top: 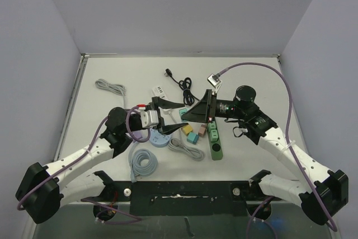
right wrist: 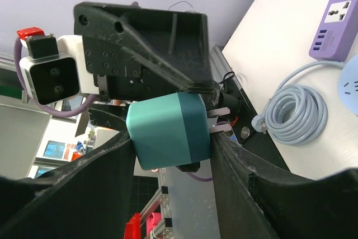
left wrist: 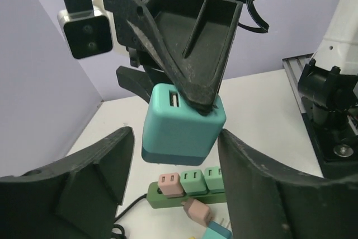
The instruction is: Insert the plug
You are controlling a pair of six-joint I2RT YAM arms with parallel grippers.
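A teal plug (left wrist: 182, 130) hangs in the air between both grippers, USB port up and darker prong end down; its prongs show in the right wrist view (right wrist: 168, 130). My right gripper (right wrist: 172, 138) is shut on it, and one of its black triangular fingers (left wrist: 190, 43) lies over the plug's top. My left gripper (left wrist: 176, 138) is open, one finger on each side of the plug, with a gap on the left. From above they meet at mid-table (top: 183, 113). The green power strip (left wrist: 162, 202) lies below with a pink plug and two green plugs in it (top: 216, 144).
Loose yellow (top: 186, 129), teal (top: 192, 137) and pink (top: 202, 131) plugs lie beside the strip. A coiled light-blue cable (top: 142, 162), a purple power strip (right wrist: 338, 15), a grey cable (top: 110, 88), a black cable (top: 182, 82) and a white adapter (top: 158, 90) lie around.
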